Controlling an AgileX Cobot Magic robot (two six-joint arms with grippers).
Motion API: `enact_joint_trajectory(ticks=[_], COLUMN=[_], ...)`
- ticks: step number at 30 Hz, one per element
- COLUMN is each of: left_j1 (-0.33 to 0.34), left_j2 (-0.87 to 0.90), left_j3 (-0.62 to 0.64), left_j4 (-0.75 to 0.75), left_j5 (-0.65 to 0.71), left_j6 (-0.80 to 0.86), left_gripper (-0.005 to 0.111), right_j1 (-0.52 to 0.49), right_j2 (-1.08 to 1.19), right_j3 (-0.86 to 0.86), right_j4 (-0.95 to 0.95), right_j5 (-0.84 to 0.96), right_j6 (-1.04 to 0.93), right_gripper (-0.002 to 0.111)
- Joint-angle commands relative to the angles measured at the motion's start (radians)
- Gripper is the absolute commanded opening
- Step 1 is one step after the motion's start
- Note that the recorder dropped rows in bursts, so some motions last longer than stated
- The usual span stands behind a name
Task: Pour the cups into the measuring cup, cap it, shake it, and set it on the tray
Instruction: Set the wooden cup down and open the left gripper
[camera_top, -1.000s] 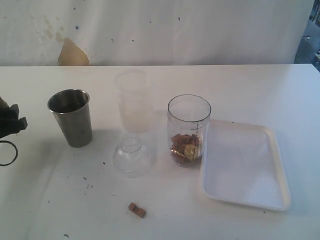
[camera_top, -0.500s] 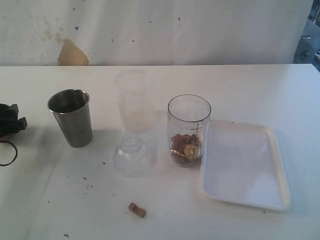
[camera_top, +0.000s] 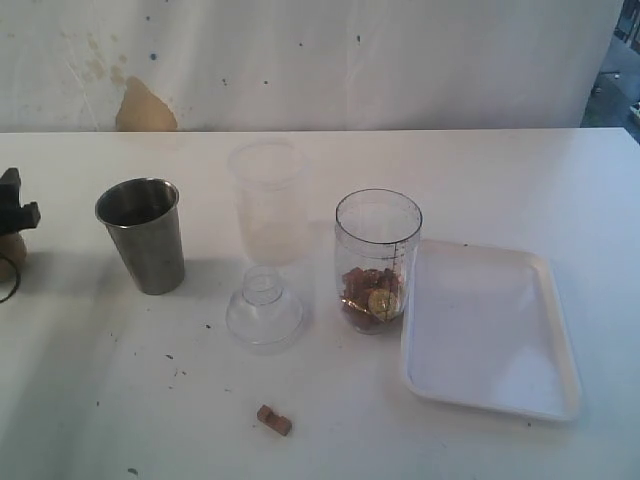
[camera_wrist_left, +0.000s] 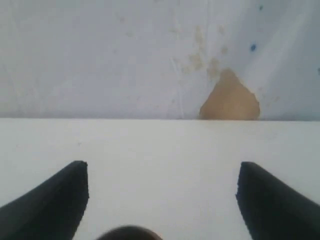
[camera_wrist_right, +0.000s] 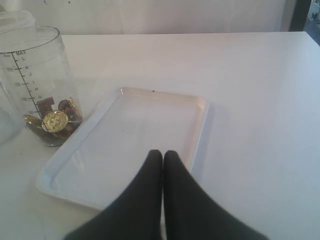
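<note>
We are reading the exterior view from left to right, placing everything against the measuring cup (camera_top: 377, 260). It is standing upright and uncapped, touching or just beside the left rim of the tray (camera_top: 490, 330), with brown pieces (camera_top: 358, 285) and a gold coin (camera_top: 381, 302) lying at its bottom. Farthest to its left, at the picture's edge, the left gripper (camera_top: 12, 215) is hanging over a rounded tan shape that we are taking for the wooden cup (camera_top: 9, 257); its wrist view is showing the fingers spread wide around nothing, so released. Nearer, yet well apart from the measuring cup, the steel tumbler (camera_top: 143, 235) is standing upright; we cannot tell its contents. The frosted cup (camera_top: 267, 200) is standing behind and left of the measuring cup, the clear domed cap (camera_top: 264, 310) is lying in front of that, and a stray brown piece (camera_top: 273, 419) is lying in front of both. On the measuring cup's right the tray is lying flat. The right gripper (camera_wrist_right: 163, 154), seen only by its own wrist camera, is pointing at the tray with fingers clenched on nothing. We are judging the tumbler stiff, smooth and tapered, hence slippery, and are advising a hold around its middle wall; the measuring cup is looking light and rigid but thin-walled, so we are recommending a grip around the body below the rim.
</note>
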Motion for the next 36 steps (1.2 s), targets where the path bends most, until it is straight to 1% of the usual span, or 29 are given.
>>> enact_joint_trajectory(ticks=[1,3,5,6,7,8,10,11,14,17,19,22,24,27,30,32,36], left_j1=[0.001,0.009,0.028,0.041,0.052,0.066,0.091,0.107,0.177,0.273,0.338,0.399,0.417,0.418,0.406,0.397,0.360], left_j2=[-0.097,-0.141,-0.171,-0.185,-0.196,-0.208,-0.231,-0.241,-0.237,-0.168,-0.098,-0.005,0.044,0.100,0.139,0.161,0.202], left_j3=[0.003,-0.011,-0.040,-0.060,-0.075,-0.095,-0.121,-0.136,-0.190,-0.292,-0.385,-0.512,-0.575,-0.634,-0.666,-0.682,-0.694], left_j4=[-0.092,-0.198,-0.292,-0.329,-0.353,-0.369,-0.368,-0.365,-0.365,-0.353,-0.327,-0.317,-0.305,-0.305,-0.307,-0.305,-0.305], left_j5=[0.066,0.170,0.284,0.341,0.380,0.417,0.476,0.504,0.658,0.926,1.133,1.345,1.426,1.478,1.482,1.486,1.463], left_j6=[0.029,0.038,0.091,0.124,0.151,0.182,0.221,0.244,0.253,0.251,0.255,0.259,0.259,0.279,0.321,0.321,0.337], left_gripper=[0.074,0.064,0.051,0.042,0.034,0.023,0.004,0.001,0.000,0.000,0.000,0.000,0.000,0.000,0.000,0.000,0.000], right_j1=[-0.002,-0.002,-0.002,-0.002,-0.002,-0.002,-0.002,-0.002,-0.002,-0.002,-0.002,-0.002,-0.002,-0.002,-0.002,-0.002,-0.002], right_j2=[-0.004,-0.004,-0.004,-0.004,-0.004,-0.004,-0.004,-0.004,-0.004,-0.004,-0.004,-0.004,-0.004,-0.004,-0.004,-0.004,-0.004], right_j3=[0.005,0.005,0.005,0.005,0.005,0.005,0.005,0.005,0.005,0.005,0.005,0.005,0.005,0.005,0.005,0.005,0.005], right_j4=[0.000,0.000,0.000,0.000,0.000,0.000,0.000,0.000,0.000,0.000,0.000,0.000,0.000,0.000,0.000,0.000,0.000], right_j5=[-0.001,-0.001,-0.001,-0.001,-0.001,-0.001,-0.001,-0.001,-0.001,-0.001,-0.001,-0.001,-0.001,-0.001,-0.001,-0.001,-0.001], right_j6=[0.005,0.005,0.005,0.005,0.005,0.005,0.005,0.005,0.005,0.005,0.005,0.005,0.005,0.005,0.005,0.005,0.005], right_gripper=[0.000,0.000,0.000,0.000,0.000,0.000,0.000,0.000,0.000,0.000,0.000,0.000,0.000,0.000,0.000,0.000,0.000])
